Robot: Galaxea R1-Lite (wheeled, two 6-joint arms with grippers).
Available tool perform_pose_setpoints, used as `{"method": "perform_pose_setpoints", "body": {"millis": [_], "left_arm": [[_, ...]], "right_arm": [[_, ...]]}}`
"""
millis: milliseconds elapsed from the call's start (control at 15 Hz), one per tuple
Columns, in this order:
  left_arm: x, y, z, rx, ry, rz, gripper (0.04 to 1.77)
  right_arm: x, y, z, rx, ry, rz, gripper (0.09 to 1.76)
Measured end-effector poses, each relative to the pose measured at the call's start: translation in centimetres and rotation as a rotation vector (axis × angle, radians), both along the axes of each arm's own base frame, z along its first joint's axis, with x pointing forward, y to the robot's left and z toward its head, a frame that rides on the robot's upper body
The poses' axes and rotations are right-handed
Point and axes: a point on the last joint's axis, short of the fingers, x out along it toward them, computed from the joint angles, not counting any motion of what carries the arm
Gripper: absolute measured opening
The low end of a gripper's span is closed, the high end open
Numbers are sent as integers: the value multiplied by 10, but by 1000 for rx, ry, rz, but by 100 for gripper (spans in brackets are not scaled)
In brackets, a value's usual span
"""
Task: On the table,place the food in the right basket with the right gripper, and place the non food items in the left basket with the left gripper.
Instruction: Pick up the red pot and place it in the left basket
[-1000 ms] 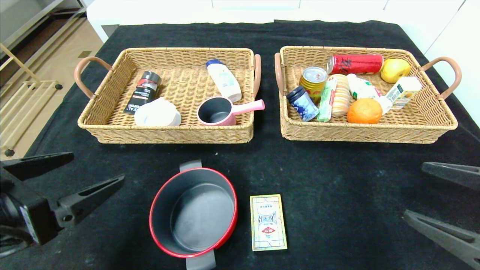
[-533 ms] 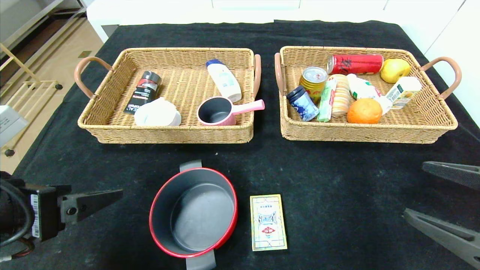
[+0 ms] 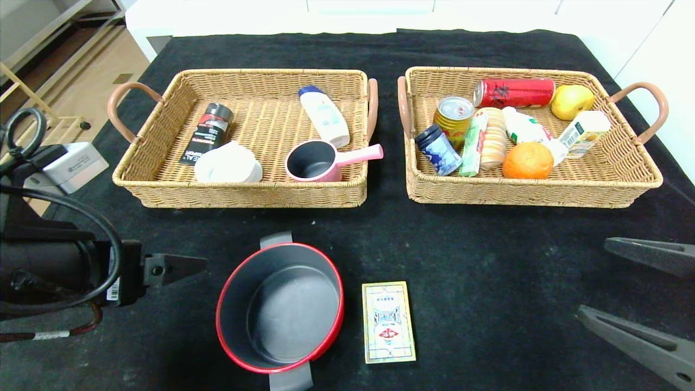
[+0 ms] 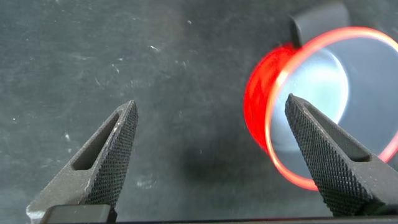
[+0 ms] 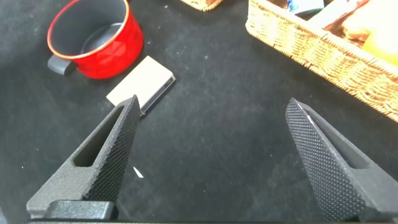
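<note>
On the black table (image 3: 488, 260) near its front edge stand the red pot (image 3: 279, 307) and, beside it, the flat beige card box (image 3: 388, 321). My left gripper (image 3: 202, 265) hovers open just left of the pot, its fingers turned edge-on; the left wrist view shows the left gripper (image 4: 211, 104) wide open over bare cloth with the blurred red pot (image 4: 261, 112) at one finger. My right gripper (image 3: 594, 278) hangs open and empty at the front right. The food lies in the right basket (image 3: 532, 193): gold can (image 3: 453, 114), biscuits (image 3: 493, 138), blue-lidded jar (image 3: 437, 149). The left basket (image 3: 244, 193) stands behind the pot.
The left basket holds a black tube (image 3: 209, 133), white bottle (image 3: 324, 115), white cup (image 3: 228, 164) and pink saucepan (image 3: 317, 161). A red can (image 3: 513, 92), apple (image 3: 571, 101), orange (image 3: 528, 161) and carton (image 3: 583, 130) share the right basket. The table's left edge drops to the floor.
My left arm has swung in toward the pot and rolled its wrist, so the two spread fingers now line up edge-on. The right gripper has barely shifted.
</note>
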Motion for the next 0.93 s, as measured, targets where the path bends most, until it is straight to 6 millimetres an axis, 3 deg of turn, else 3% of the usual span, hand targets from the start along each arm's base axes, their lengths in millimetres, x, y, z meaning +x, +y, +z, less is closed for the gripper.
{"method": "perform_pose_setpoints", "body": {"millis": [533,933], "left_arm": [[24,-36,-21,31,103,-101,172],[41,-48,-36,62,151,-112,172]], "right_arm": [[6,2,-4,-12,25,-5,171],[8,2,-5,-17,32,-6,171]]}}
